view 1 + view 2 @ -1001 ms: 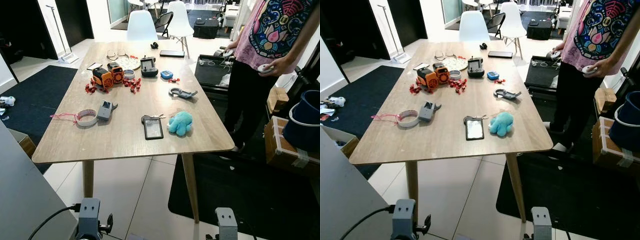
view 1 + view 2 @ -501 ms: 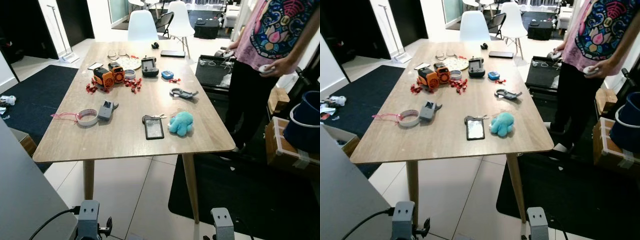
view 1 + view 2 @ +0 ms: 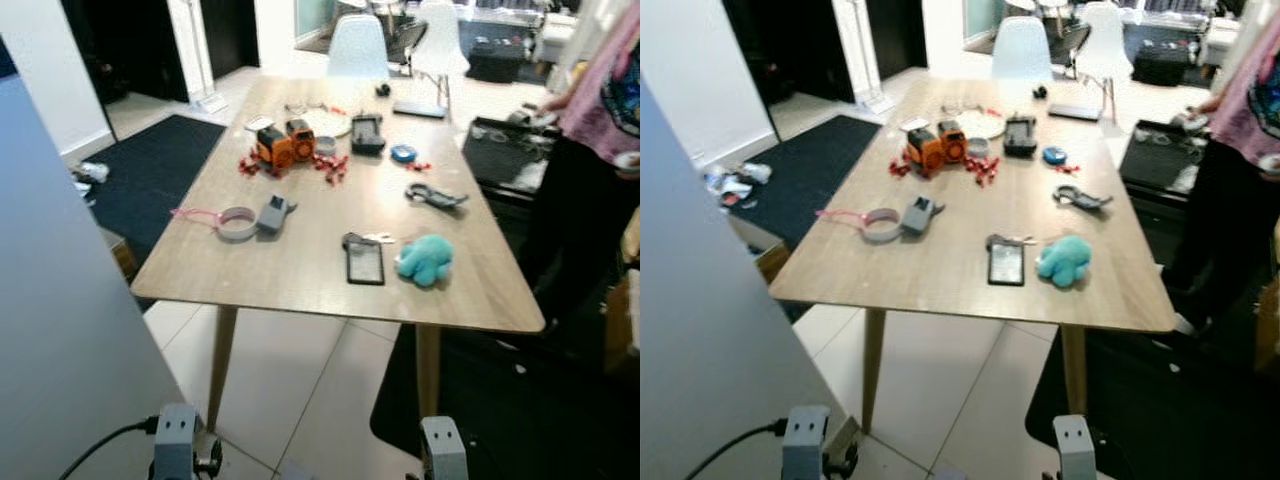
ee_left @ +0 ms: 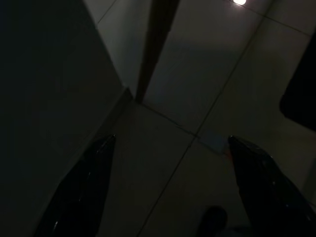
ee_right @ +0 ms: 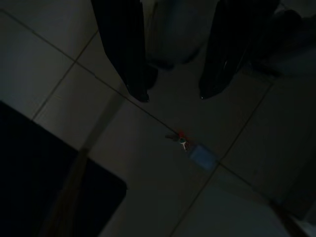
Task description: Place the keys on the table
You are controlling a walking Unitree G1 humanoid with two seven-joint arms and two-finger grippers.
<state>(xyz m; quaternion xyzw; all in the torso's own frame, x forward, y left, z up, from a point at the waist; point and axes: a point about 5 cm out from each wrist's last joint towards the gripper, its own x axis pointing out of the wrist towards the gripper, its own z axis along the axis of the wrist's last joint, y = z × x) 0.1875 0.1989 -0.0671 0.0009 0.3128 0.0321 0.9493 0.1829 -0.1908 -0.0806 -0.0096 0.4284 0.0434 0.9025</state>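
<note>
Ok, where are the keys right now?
The keys lie on the tiled floor in the right wrist view, just beyond the open right gripper, beside a small pale tag, not on the table.

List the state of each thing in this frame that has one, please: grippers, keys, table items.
left gripper: fingers open, holding nothing, above floor tiles.
right gripper: fingers open, holding nothing, above the keys.
keys: lying on the floor, ungrasped.
table: upright.
black phone: lying flat.
teal plush: resting beside phone.
tape roll: lying flat.
</note>
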